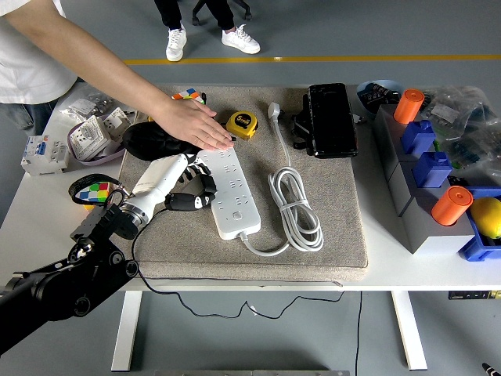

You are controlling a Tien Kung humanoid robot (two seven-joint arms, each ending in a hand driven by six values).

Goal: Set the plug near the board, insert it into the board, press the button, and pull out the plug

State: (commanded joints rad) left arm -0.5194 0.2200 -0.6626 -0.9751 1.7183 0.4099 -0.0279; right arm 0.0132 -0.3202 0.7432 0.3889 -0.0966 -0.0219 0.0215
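Observation:
The white power strip (232, 192) lies on the grey mat (337, 227), its switch (237, 215) near the front end. My left hand (190, 188) sits just left of the strip, with its black fingers curled on the black plug (186, 201). The plug is beside the strip's left edge, not in a socket. Its black cable (137, 251) runs down over the table's front edge. A person's hand (196, 125) lies flat on the strip's far end. My right arm is out of view.
The strip's own white cable (296, 207) is coiled to its right. A yellow tape measure (243, 123) and a black device (330, 119) lie behind. A black pouch (147, 139) and a colour cube (97, 192) are on the left. Grey bins (419, 211) with orange cylinders (452, 205) stand on the right.

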